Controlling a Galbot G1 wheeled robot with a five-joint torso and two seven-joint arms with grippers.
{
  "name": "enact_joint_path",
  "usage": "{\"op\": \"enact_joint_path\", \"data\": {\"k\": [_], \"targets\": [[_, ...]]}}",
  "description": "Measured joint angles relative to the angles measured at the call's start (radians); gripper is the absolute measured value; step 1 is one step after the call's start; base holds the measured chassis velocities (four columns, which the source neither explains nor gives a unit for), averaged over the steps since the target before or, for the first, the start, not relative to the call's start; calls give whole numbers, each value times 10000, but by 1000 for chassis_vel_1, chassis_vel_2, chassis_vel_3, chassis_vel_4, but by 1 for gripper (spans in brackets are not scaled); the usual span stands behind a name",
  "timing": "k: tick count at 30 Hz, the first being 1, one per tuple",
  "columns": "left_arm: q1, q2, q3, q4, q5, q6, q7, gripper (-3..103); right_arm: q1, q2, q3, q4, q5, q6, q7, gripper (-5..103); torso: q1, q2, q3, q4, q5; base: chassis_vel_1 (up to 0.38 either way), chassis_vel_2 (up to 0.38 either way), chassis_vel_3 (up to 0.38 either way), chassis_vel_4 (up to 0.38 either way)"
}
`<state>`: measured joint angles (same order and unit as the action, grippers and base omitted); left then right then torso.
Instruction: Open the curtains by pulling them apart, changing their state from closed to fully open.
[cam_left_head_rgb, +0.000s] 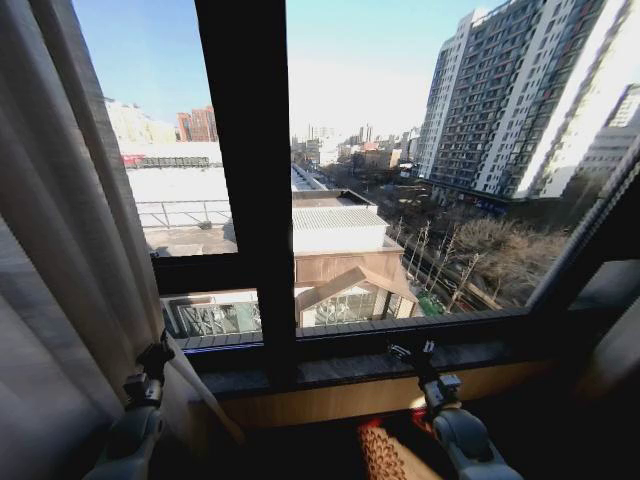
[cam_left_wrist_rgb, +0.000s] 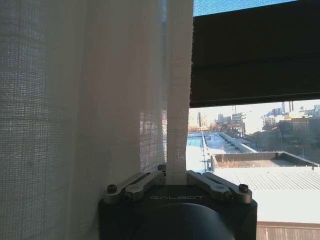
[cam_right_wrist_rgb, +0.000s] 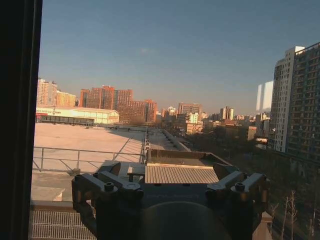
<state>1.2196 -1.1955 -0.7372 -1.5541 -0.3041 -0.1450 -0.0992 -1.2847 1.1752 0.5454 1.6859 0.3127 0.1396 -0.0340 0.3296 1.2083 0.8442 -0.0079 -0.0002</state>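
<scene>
The sheer white curtain (cam_left_head_rgb: 60, 220) hangs gathered along the left side of the window, its pleats reaching down past the sill. My left gripper (cam_left_head_rgb: 157, 352) sits at this panel's inner edge, low down. In the left wrist view the left gripper (cam_left_wrist_rgb: 175, 175) is shut on the hem of the curtain (cam_left_wrist_rgb: 75, 100), and a narrow strip of fabric rises from between the jaws. My right gripper (cam_left_head_rgb: 412, 350) is just in front of the sill, right of the mullion. It (cam_right_wrist_rgb: 170, 172) stands open with nothing in it, facing bare glass.
A dark vertical mullion (cam_left_head_rgb: 245, 150) splits the window, with a stone sill (cam_left_head_rgb: 350, 365) below it. A shaded fabric edge (cam_left_head_rgb: 600, 215) slants along the far right. A patterned object (cam_left_head_rgb: 385, 450) lies low beside the right arm. Through the glass are rooftops and towers.
</scene>
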Motion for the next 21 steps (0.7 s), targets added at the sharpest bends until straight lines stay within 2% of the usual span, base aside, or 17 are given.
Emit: {"op": "enact_joint_path", "data": {"k": [21], "targets": [[213,-104,-183,12,27,-149,4,0,1,0,0,0,0,0,0,100,1,1,1,-2,5,347,350,-355,-350]]}}
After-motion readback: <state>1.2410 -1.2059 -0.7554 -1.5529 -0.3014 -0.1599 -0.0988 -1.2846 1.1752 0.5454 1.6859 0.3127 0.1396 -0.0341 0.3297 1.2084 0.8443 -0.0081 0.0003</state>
